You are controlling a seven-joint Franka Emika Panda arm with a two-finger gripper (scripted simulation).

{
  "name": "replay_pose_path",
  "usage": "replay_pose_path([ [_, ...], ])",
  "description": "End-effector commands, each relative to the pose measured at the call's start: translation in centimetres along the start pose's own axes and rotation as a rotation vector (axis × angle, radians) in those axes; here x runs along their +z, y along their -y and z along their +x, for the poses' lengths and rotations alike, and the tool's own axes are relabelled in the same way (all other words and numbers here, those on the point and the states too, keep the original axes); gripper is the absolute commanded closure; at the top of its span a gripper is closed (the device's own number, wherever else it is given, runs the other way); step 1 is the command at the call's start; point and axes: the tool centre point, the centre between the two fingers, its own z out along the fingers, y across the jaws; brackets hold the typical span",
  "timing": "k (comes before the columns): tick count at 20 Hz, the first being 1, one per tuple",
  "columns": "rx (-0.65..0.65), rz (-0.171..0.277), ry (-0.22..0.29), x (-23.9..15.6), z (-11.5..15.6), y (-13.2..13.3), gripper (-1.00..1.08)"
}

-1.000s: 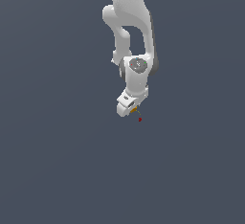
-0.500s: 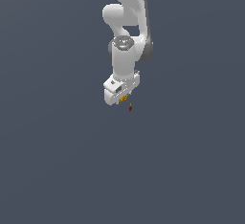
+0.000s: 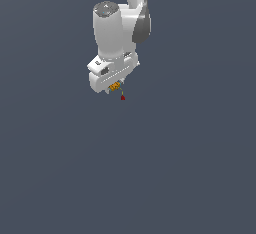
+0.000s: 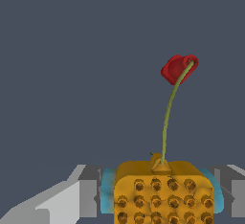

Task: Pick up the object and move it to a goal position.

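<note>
Though half hidden, object [image 3: 115, 86] in pincer [image 3: 114, 88].

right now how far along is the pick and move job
The pick looks done: the end effector is shut on the orange object, held between its fingers in the wrist view. The carry is in hand. The red dot sits just below and to the exterior view's right of the object, but it is the flower on the object's stem and doesn't show how much of the move is left.
</note>
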Motion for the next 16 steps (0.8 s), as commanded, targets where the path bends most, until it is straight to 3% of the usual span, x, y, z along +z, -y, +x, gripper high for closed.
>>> replay_pose_path([
  [1,-0.001,0.001,-0.001,-1.9,-1.2,-0.7,1.08],
  [9,0.000,0.000,0.001,-6.0,-3.7,-2.4,1.08],
  [16,0.000,-0.001,0.002,-7.0,-4.2,-2.9,1.08],
])
